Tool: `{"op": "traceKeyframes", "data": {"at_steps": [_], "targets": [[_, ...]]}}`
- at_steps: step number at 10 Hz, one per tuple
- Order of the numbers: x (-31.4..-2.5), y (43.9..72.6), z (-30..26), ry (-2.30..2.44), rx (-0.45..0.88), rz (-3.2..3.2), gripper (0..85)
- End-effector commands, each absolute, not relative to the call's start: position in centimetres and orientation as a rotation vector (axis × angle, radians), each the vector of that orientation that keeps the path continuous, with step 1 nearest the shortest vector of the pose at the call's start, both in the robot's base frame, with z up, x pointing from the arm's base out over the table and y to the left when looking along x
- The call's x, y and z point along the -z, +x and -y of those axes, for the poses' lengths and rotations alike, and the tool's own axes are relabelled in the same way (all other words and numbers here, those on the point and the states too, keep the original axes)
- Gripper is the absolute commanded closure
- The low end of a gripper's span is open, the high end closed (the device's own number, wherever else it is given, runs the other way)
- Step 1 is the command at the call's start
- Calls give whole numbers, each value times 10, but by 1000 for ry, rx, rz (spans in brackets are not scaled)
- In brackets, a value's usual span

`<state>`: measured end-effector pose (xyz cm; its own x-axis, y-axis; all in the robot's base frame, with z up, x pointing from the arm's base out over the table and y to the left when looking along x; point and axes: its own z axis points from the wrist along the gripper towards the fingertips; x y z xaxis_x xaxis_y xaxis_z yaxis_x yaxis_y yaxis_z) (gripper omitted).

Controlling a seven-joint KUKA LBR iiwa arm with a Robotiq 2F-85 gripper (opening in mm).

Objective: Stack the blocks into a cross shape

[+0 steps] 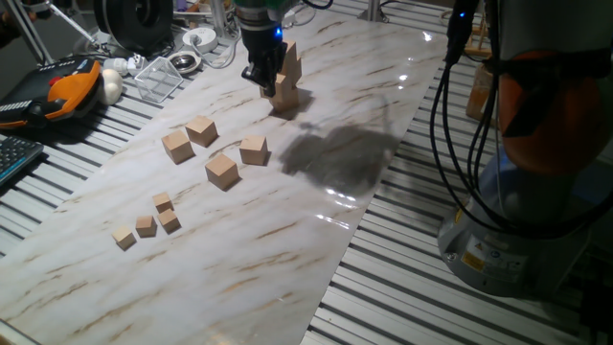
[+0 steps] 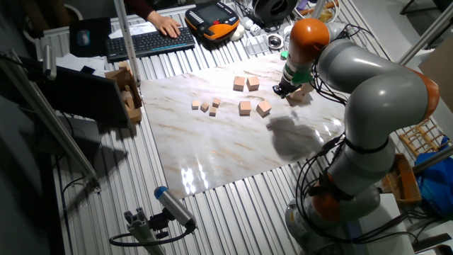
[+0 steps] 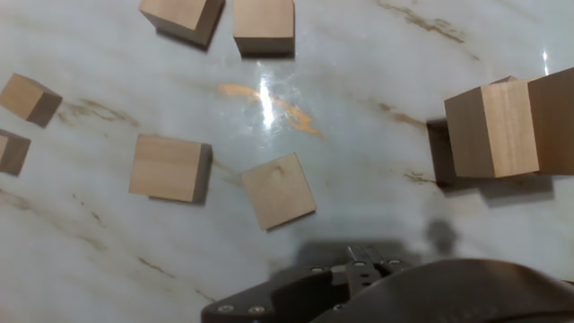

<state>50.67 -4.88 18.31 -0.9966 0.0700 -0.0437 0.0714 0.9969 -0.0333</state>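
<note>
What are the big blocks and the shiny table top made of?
The blocks look like plain, unpainted wood: light tan with faint grain lines. The table top looks like polished marble or a marble-look sheet: white with brown veins and bright light reflections.

You have 4 big loose blocks [image 1: 213, 151] lying flat in a rough cluster near the middle of the table, each a plain light tan wooden cube, slightly turned from its neighbours and none touching. Well apart from them, toward the far end, you have the stack [image 1: 286, 79] of the same cubes, standing upright, its upper cubes partly hidden.
</note>
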Motion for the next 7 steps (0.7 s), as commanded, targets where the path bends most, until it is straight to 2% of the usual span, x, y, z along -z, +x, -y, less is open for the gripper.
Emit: {"op": "traceKeyframes", "data": {"at_steps": [1,5,7], "targets": [[-183,507,49,109,68,-3092,850],[-183,507,49,109,56,-3087,850],[-183,507,49,101,-6,-3081,850]]}}
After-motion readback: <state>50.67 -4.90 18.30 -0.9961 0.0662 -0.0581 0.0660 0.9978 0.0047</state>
